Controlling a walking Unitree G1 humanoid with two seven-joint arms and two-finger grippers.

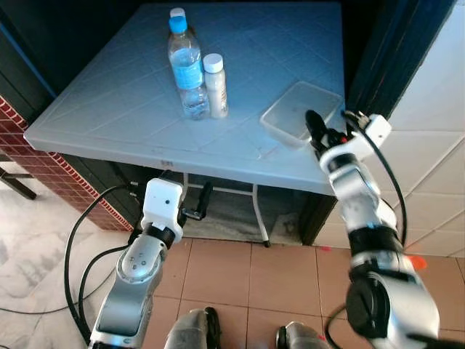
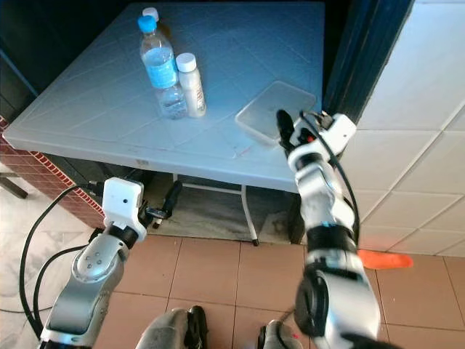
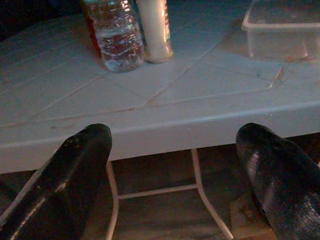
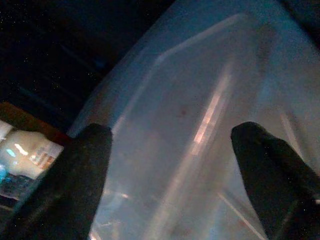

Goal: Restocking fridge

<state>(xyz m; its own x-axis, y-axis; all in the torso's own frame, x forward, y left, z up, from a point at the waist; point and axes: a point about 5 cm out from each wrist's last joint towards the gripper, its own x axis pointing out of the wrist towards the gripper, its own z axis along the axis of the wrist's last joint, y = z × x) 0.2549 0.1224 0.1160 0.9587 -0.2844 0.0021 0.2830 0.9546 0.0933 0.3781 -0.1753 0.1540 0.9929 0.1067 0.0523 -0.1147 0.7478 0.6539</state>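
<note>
On the pale blue table [image 1: 116, 109] stand a clear water bottle with a blue cap [image 1: 187, 69] and a white bottle [image 1: 215, 86] touching it, with another white cap [image 1: 177, 13] behind them. An empty clear plastic container [image 1: 298, 110] lies near the table's right front corner. My right gripper [image 1: 314, 127] is open at the container's near edge; in the right wrist view its fingers [image 4: 75, 185] straddle the container [image 4: 190, 125]. My left gripper [image 1: 201, 205] is open, low in front of the table's edge, pointing at the bottles [image 3: 117, 35].
The table's thin white legs [image 1: 258, 211] stand beneath it. A red brick wall [image 1: 43, 153] and black cables [image 1: 80, 247] are on the left. A dark post [image 1: 392, 51] and white tiled wall [image 1: 436, 145] close the right side. An orange object [image 2: 385, 259] lies on the floor.
</note>
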